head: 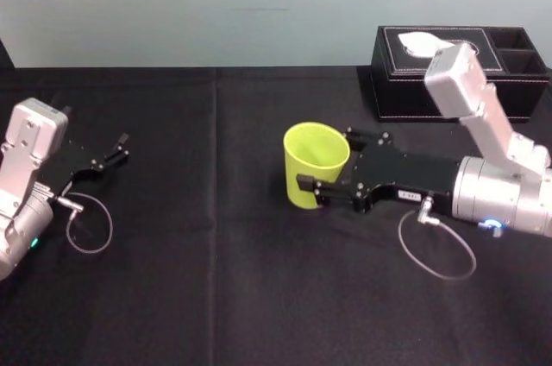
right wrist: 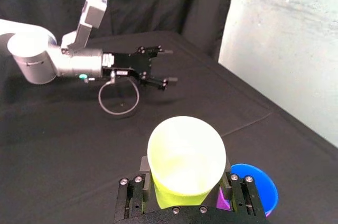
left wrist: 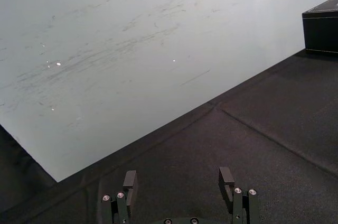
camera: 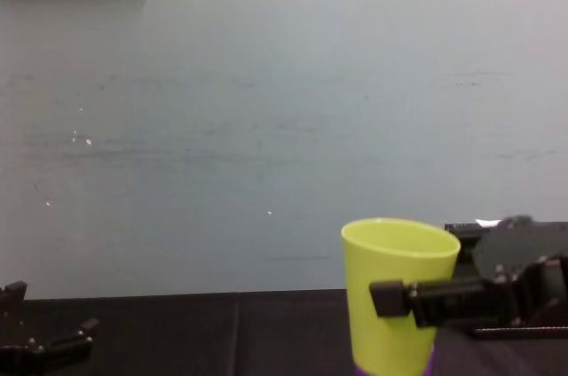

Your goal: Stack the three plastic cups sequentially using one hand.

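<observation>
The yellow-green cup [head: 315, 163] is held upright in the air above the table's middle, open end up, with my right gripper [head: 328, 159] shut on its sides, reaching in from the right. In the right wrist view both fingers [right wrist: 143, 174] press the yellow-green cup [right wrist: 185, 158]. Just beyond it, toward the wall and lower, I see the blue cup's rim [right wrist: 257, 186] with a bit of purple cup [right wrist: 223, 203] at its edge. The chest view shows purple [camera: 428, 364] under the yellow-green cup [camera: 395, 296]. My left gripper [head: 121, 148] rests open at the far left.
A black leather tissue box [head: 457, 72] stands at the back right, behind my right arm. A black cloth [head: 216, 280] covers the table, and a pale wall [camera: 266, 128] rises behind it. Cable loops [head: 435, 249] hang beside both wrists.
</observation>
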